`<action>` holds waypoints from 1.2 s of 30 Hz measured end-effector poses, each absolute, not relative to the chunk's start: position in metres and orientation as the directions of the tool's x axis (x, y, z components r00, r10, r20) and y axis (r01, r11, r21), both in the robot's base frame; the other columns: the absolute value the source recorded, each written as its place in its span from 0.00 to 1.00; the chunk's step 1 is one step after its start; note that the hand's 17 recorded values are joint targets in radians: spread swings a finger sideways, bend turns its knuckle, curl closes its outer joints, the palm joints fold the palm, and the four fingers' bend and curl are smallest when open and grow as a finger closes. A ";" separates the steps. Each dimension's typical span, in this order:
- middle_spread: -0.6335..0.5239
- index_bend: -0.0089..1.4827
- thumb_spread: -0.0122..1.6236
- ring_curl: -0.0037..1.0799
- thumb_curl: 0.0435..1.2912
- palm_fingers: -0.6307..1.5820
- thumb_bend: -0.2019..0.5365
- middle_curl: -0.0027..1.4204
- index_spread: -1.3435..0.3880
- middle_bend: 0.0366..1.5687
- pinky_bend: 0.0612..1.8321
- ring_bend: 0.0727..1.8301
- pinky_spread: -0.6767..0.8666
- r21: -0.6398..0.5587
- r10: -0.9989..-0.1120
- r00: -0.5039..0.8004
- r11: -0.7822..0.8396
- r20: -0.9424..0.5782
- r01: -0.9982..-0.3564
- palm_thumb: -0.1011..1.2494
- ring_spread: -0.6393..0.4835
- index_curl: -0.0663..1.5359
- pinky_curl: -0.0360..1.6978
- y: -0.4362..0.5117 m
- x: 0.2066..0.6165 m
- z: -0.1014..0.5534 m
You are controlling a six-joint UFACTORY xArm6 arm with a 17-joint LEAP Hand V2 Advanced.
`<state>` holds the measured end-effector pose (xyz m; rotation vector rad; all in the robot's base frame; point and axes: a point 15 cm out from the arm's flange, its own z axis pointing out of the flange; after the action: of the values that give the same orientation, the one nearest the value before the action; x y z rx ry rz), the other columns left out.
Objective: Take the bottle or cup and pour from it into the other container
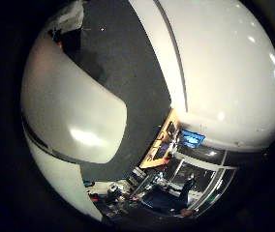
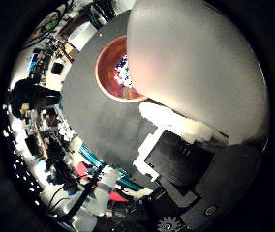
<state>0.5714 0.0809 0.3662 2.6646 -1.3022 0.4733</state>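
Note:
A smooth white cup (image 1: 224, 72) fills much of both palm views, pressed close against the palm. My right hand (image 2: 176, 164) is shut on it: a white fingertip (image 1: 74, 111) curls in beside it, and white and black finger parts reach in along it in the thumb side view. Past the cup's grey-white wall (image 2: 195, 67), a round brown bowl (image 2: 109, 84) stands on the dark table (image 2: 103, 125). Small blue, white and red pieces (image 2: 123, 72) lie in the bowl. The cup hides part of the bowl's rim, and its mouth is out of sight.
The dark round tabletop (image 1: 123, 43) spreads under the hand, with its edge near cluttered benches and equipment (image 2: 45, 96). A lit screen (image 1: 191, 138) and a wooden desk (image 1: 159, 150) stand in the room beyond.

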 end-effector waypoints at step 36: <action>0.28 0.20 0.53 0.64 0.42 0.77 0.23 0.69 0.40 0.57 0.61 0.67 0.20 -0.359 -0.863 0.249 -0.085 -0.440 -0.930 0.65 0.34 0.77 0.44 -0.091 0.564 0.383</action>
<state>0.5636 -0.0905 0.3832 2.8667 -2.3820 -0.2239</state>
